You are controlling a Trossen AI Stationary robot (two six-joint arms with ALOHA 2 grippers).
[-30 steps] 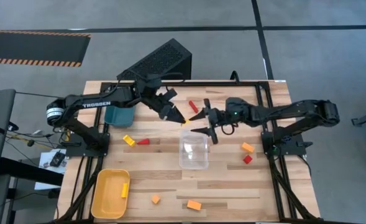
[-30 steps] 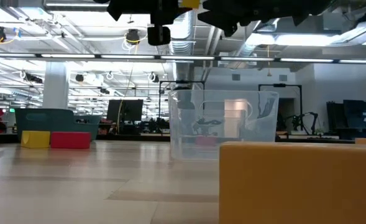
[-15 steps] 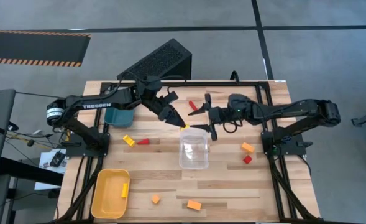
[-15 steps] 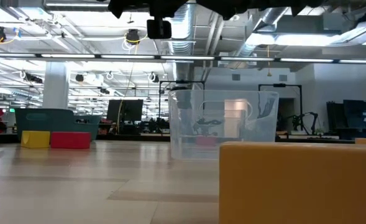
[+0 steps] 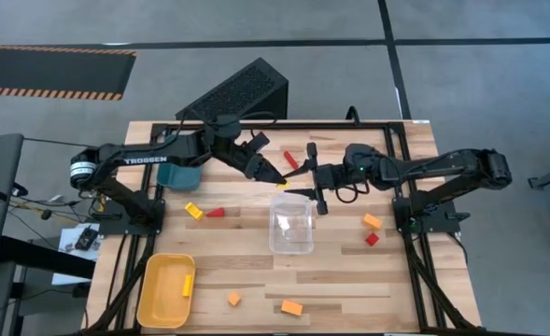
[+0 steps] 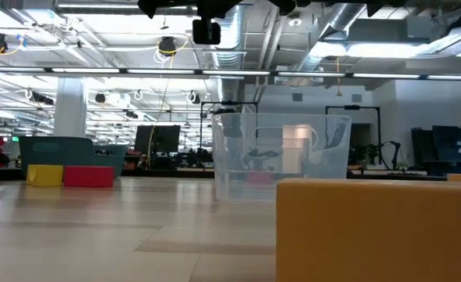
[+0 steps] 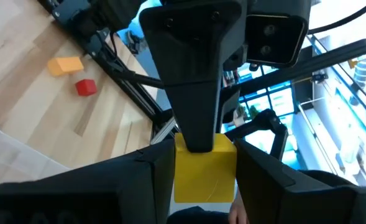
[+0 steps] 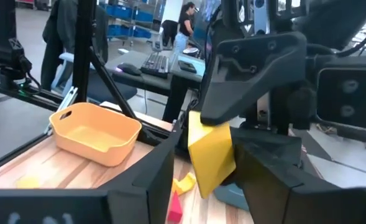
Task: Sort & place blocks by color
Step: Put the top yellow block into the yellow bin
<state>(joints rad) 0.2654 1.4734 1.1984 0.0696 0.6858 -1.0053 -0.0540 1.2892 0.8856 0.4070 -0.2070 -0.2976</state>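
Note:
My left gripper (image 5: 275, 180) is shut on a yellow block (image 5: 281, 186), held in the air just beyond the far rim of the clear plastic box (image 5: 291, 224). My right gripper (image 5: 299, 177) faces it from the table's right, open, with its fingers on either side of the same yellow block (image 8: 210, 152). The left wrist view shows the yellow block (image 7: 204, 169) with a right finger (image 7: 197, 106) in front of it. Loose blocks lie on the table: yellow (image 5: 193, 210), red (image 5: 216, 213), red (image 5: 290, 160), orange (image 5: 373, 221), red (image 5: 372, 239), orange (image 5: 233, 299) and orange (image 5: 291, 307). My left gripper pinches the yellow block by two opposite faces (image 7: 178, 174) between its two fingers, coming roughly level from the table's left. The block is lifted clear of the table. My right gripper's fingers (image 8: 266, 168) stand close on both sides of the block; whether they touch it I cannot tell.
A yellow tray (image 5: 153, 299) with a yellow block (image 5: 188, 285) in it sits at the near left corner. A teal bin (image 5: 179, 174) and a black perforated box (image 5: 237, 93) stand at the far left. In the low view an orange block (image 6: 379, 227) fills the foreground.
Both grippers have risen together with the yellow block, which has left the top of the low view. My left gripper has kept its hold throughout.

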